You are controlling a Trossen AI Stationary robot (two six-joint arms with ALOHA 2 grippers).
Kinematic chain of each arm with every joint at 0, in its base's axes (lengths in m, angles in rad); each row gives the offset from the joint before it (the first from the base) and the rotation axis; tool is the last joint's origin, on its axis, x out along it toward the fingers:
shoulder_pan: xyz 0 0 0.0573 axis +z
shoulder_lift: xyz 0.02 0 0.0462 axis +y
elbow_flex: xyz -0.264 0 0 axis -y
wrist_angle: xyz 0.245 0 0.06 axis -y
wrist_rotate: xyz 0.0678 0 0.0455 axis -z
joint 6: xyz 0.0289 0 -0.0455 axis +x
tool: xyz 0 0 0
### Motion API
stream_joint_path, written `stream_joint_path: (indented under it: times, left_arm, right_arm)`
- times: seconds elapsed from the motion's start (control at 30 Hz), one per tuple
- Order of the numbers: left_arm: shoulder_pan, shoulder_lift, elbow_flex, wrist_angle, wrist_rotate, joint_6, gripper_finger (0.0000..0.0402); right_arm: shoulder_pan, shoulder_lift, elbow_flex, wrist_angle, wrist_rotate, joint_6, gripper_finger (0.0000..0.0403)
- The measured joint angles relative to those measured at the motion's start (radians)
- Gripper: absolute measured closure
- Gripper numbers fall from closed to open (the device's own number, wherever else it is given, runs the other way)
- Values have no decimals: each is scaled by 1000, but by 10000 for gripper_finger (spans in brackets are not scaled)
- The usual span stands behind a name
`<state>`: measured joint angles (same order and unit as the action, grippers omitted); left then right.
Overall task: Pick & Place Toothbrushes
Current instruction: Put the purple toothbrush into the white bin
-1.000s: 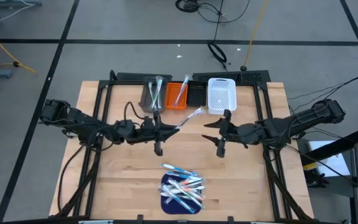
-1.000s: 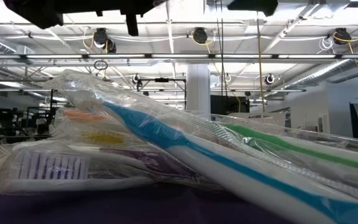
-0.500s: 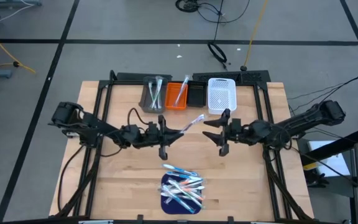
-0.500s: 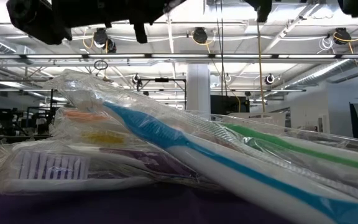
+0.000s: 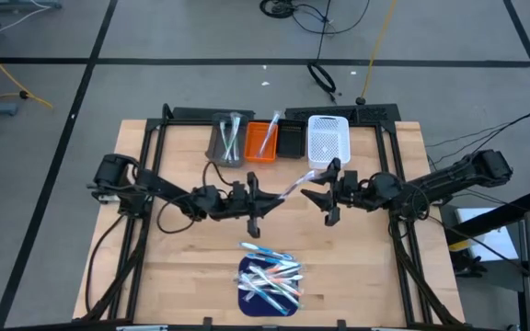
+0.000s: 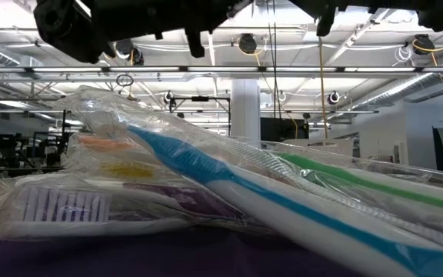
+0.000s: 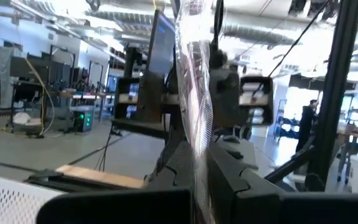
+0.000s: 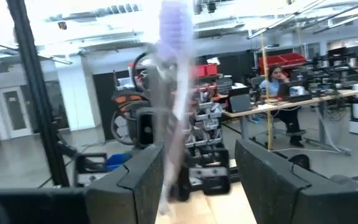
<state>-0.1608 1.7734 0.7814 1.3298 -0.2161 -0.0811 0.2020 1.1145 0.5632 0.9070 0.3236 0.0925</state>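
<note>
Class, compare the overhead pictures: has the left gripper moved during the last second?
Yes. The left gripper, shut on a wrapped toothbrush, has moved toward the right gripper, from below the grey bin to below the orange bin.

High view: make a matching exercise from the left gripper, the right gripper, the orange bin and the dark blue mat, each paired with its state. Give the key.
Column one
1. left gripper
2. right gripper
3. orange bin
4. dark blue mat

Column two
A. carries a pile of toothbrushes
B. open, fingers spread
C. shut on a wrapped toothbrush
D. holds a lone toothbrush

Pairs: 1-C, 2-B, 3-D, 4-A
</note>
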Motion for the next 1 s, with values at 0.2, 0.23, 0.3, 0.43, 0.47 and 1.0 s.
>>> stream_joint_path:
  times: [0.2, 0.23, 0.3, 0.43, 0.47, 1.0]
  left_arm:
    - [19, 59, 62, -36, 7, -27, 391]
    - [22, 67, 71, -42, 14, -30, 393]
    - [24, 79, 83, -50, 27, -32, 394]
    - [26, 88, 92, -47, 33, -34, 389]
    - [26, 88, 92, -47, 33, -34, 386]
    - [28, 88, 92, -63, -1, -49, 338]
  right_arm:
    - [-3, 0, 0, 1, -14, -7, 216]
    - [-5, 0, 0, 1, -14, -6, 216]
    - [-9, 0, 0, -4, -13, -7, 216]
    - [-12, 0, 0, -6, -13, -7, 217]
    - [-12, 0, 0, -6, -12, -7, 219]
    - [-11, 0, 2, -37, -14, -20, 384]
